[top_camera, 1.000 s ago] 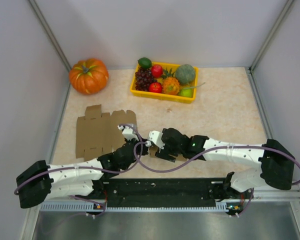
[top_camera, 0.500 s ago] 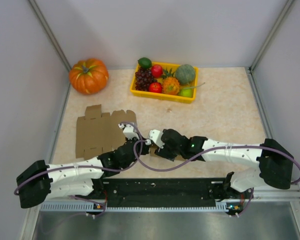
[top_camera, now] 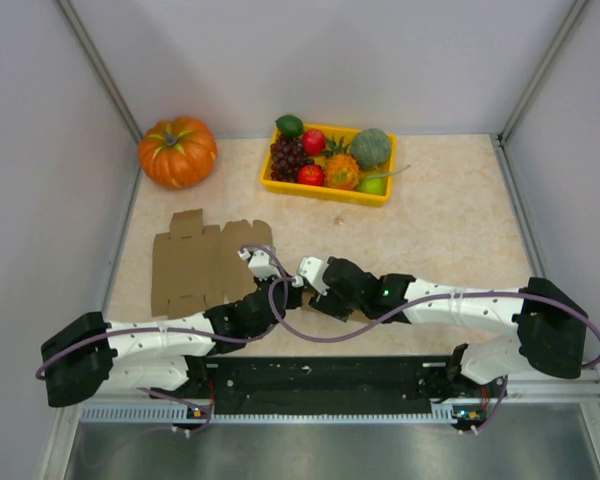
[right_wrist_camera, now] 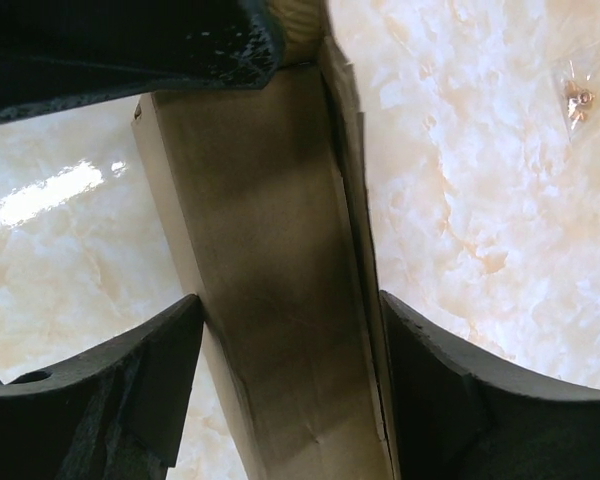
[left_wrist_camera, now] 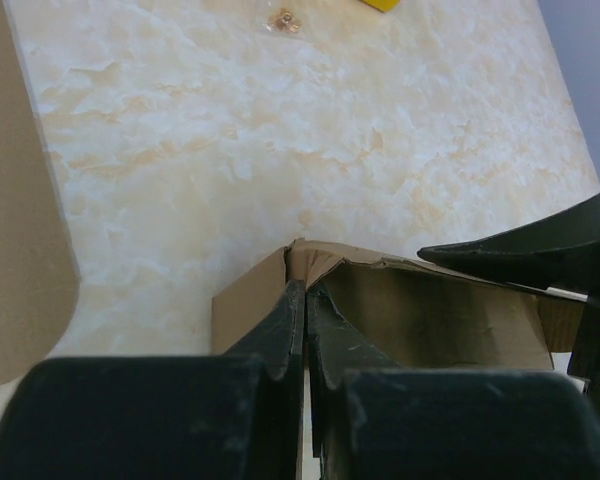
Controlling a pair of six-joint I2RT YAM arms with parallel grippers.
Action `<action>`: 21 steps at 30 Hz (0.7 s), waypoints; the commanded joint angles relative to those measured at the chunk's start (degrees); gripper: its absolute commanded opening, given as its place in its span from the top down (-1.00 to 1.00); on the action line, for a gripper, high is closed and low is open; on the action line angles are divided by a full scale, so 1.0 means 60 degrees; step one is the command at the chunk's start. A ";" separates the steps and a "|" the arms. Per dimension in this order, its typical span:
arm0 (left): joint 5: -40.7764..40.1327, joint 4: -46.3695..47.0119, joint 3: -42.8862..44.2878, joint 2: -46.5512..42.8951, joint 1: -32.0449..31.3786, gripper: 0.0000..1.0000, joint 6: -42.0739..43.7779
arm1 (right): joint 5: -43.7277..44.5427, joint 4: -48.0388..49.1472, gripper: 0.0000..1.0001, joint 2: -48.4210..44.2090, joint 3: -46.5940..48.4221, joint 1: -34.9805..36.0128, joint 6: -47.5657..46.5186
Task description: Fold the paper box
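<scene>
A small brown paper box (left_wrist_camera: 430, 320), partly folded, sits between my two grippers near the table's front; in the top view the grippers mostly hide it. My left gripper (left_wrist_camera: 305, 300) is shut on the thin edge of one box wall, and it meets the right gripper in the top view (top_camera: 280, 290). My right gripper (right_wrist_camera: 290, 330) spans the box (right_wrist_camera: 270, 270), with a finger pressed against each side, and it shows in the top view (top_camera: 306, 290). A flat unfolded cardboard sheet (top_camera: 195, 265) lies to the left.
A pumpkin (top_camera: 177, 151) sits at the back left. A yellow tray (top_camera: 325, 188) of fruit stands at the back middle. A small clear bag (right_wrist_camera: 580, 97) with a metal part lies on the table beyond the box. Walls enclose three sides.
My left arm has shifted a little to the right, toward the box. Both grippers stay together on the box; the right arm has barely moved.
</scene>
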 commanded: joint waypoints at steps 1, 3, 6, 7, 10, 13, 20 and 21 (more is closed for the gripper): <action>0.0274 0.0170 -0.0873 0.0550 -0.0934 1.00 0.0452 | 0.0022 0.0968 -0.37 0.0038 -0.0235 0.0070 0.0470; 0.0111 0.0466 -0.1080 0.0842 -0.1083 1.00 0.0497 | 0.0081 0.1100 -0.41 -0.0064 -0.0308 0.0070 0.0602; -0.0181 0.0526 -0.1213 0.1267 -0.1230 1.00 0.0555 | 0.0110 0.1261 -0.47 -0.0328 -0.0499 0.0070 0.0705; -0.0298 0.0511 -0.1227 0.1356 -0.1303 1.00 0.0527 | 0.0110 0.1261 -0.49 -0.0415 -0.0543 0.0084 0.0749; -0.0431 0.0540 -0.1359 0.1576 -0.1406 1.00 0.0352 | -0.0080 0.0941 -0.62 -0.0722 -0.0427 -0.0004 0.1172; -0.0577 0.0277 -0.1272 0.1723 -0.1435 1.00 0.0102 | -0.0124 -0.0110 -0.82 -0.1205 0.0084 -0.0077 0.2327; -0.0958 -0.0148 -0.1169 0.1782 -0.1464 1.00 -0.0133 | -0.0256 -0.3656 -0.98 -0.4482 0.0570 -0.1335 0.6310; -0.1002 -0.0235 -0.1140 0.1781 -0.1464 1.00 -0.0147 | -0.0285 -0.4183 -0.98 -0.4721 0.0614 -0.1598 0.6939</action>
